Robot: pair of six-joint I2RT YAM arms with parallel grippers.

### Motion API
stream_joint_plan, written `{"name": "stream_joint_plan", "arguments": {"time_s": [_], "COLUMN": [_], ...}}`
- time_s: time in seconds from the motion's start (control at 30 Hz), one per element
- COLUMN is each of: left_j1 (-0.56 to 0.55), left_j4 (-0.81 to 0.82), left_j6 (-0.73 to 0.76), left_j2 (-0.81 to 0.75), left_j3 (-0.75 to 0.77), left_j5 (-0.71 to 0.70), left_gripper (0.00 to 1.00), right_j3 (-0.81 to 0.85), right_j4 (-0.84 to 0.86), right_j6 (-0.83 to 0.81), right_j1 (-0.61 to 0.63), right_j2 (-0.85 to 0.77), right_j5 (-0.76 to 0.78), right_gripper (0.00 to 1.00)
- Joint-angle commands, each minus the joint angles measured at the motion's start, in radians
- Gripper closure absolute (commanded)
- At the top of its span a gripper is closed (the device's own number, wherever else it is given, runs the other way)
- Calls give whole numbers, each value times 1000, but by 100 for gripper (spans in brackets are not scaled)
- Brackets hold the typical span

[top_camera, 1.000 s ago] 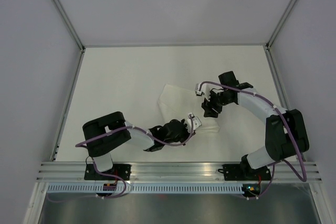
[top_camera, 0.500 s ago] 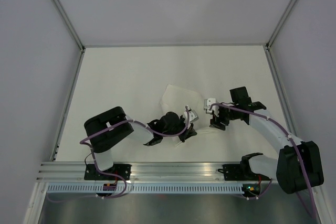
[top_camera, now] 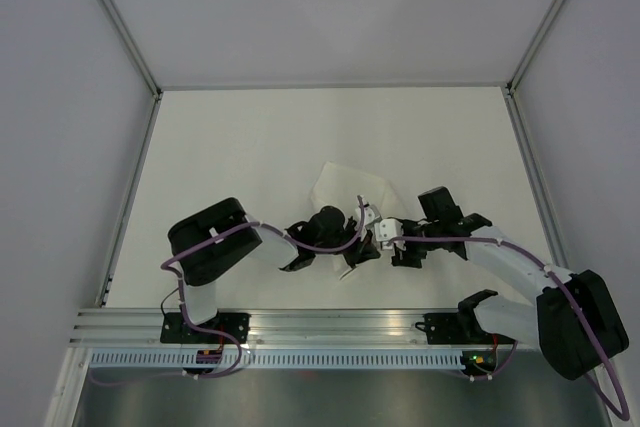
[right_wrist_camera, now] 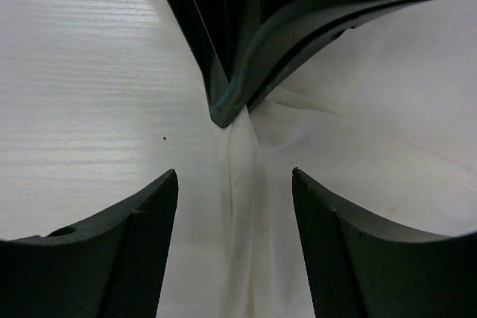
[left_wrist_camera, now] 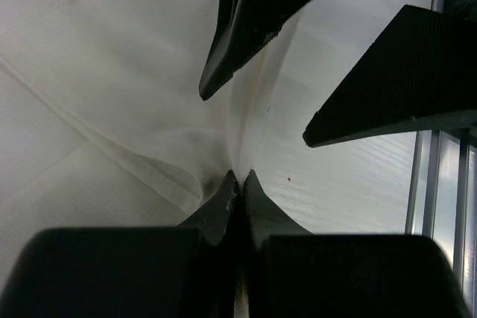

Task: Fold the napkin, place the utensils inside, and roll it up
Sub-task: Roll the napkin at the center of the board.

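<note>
You have one napkin (top_camera: 345, 187) in view, spread on the table and partly folded. You have two arms, the left arm (top_camera: 215, 247) and the right arm (top_camera: 520, 267). Each carries one pincer, so two in all: the left pincer (left_wrist_camera: 237, 176) and the right pincer (right_wrist_camera: 233, 176), each with two fingers. One desk (top_camera: 250, 147) carries it all.

Napkin (top_camera: 345, 185) near edge hidden under left end effector (top_camera: 365, 247); wrist views — its outline cropped.
</note>
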Motion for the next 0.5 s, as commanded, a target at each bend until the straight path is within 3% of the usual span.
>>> {"name": "stream_joint_plan", "arguments": {"time_s": [0.0, 0.47], "left_j1": [-6, 12], "left_j4": [-257, -242], "left_j6": [-21, -30], "left_j2": [81, 100], "left_j3": [-31, -36], "left_j5": [34, 70], "left_gripper": [98, 98], "right_j3": [-19, -126], "right_j4": [62, 225], "right_j6": [-26, 12], "right_j1": [26, 120], "right_j2": [-19, -3], "right_j5": [-10, 103], "right_gripper": [31, 50]}}
